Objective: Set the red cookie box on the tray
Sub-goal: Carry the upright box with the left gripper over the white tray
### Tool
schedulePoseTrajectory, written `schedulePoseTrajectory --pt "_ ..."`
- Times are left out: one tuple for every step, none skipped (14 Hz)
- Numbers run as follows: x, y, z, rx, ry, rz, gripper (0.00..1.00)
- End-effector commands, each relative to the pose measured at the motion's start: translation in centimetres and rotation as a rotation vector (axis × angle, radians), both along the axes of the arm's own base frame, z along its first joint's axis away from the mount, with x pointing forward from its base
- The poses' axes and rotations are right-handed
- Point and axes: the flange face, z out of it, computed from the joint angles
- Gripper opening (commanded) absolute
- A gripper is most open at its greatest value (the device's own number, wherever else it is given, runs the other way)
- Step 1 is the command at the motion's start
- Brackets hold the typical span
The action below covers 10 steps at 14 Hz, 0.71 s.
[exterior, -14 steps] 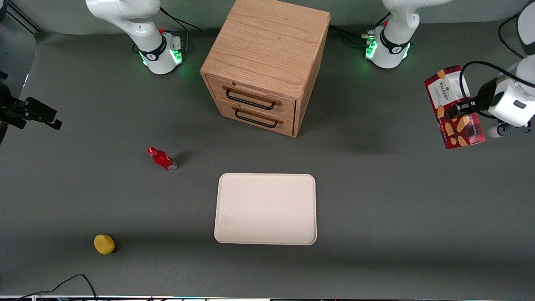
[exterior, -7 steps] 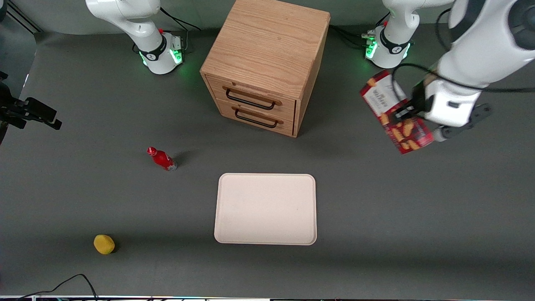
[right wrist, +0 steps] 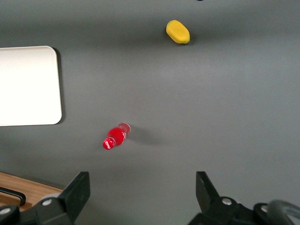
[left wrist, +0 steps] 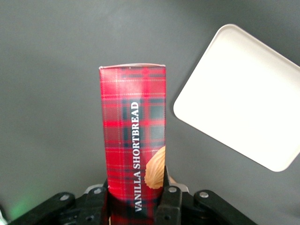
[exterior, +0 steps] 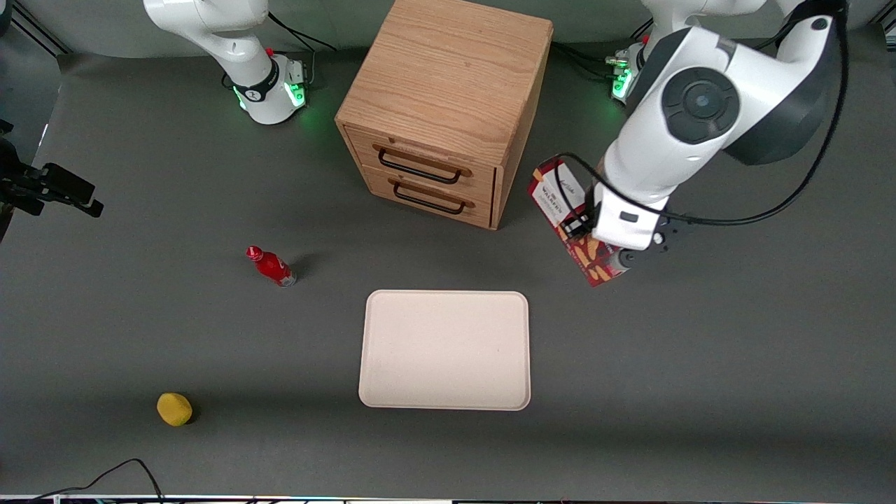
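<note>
My left gripper (exterior: 584,231) is shut on the red cookie box (exterior: 567,210), a long tartan carton carried in the air beside the wooden drawer cabinet (exterior: 441,112). In the left wrist view the black fingers (left wrist: 169,204) clamp both sides of the red cookie box (left wrist: 133,136), which reads "Vanilla Shortbread". The cream-white tray (exterior: 445,349) lies flat on the table, nearer the front camera than the box and toward the parked arm's end from it. The tray (left wrist: 243,96) also shows in the left wrist view, and in the right wrist view the tray (right wrist: 28,86) lies bare.
A small red bottle (exterior: 271,266) stands toward the parked arm's end of the table. A yellow lemon-like object (exterior: 174,409) lies nearer the front camera than the bottle. A black cable (exterior: 119,472) runs along the front edge.
The working arm has swung in from the table's end toward the cabinet and tray, carrying the red cookie box with it and lowering it somewhat. The tray, bottle and yellow object have not moved.
</note>
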Motion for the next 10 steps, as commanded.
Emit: schedulePoseTrajectory --pt "1.0 -5.4 -1.2 0.065 -0.067 -0.049 0.37" --pt "1.3 -7.2 -2.0 0.067 -0.075 -0.074 0.37" --pt "1.7 -8.5 -3.1 0.066 -0.078 -0.091 0.37" --pt "2.2 -9.6 -4.1 0.062 -0.087 -0.106 0.37" --pt "2.5 -10.6 -5.3 0.058 -0.102 -0.119 0.37" --pt "2.8 -11.6 -6.6 0.048 -0.125 -0.136 0.37" --pt "3.2 -12.3 -7.6 0.04 -0.156 -0.156 0.37" --pt "3.5 -12.8 -8.9 0.038 -0.167 -0.172 0.37" --pt "3.6 -13.3 -10.3 0.042 -0.175 -0.212 0.37" --pt "3.5 -14.2 -11.5 0.048 -0.188 -0.272 0.37"
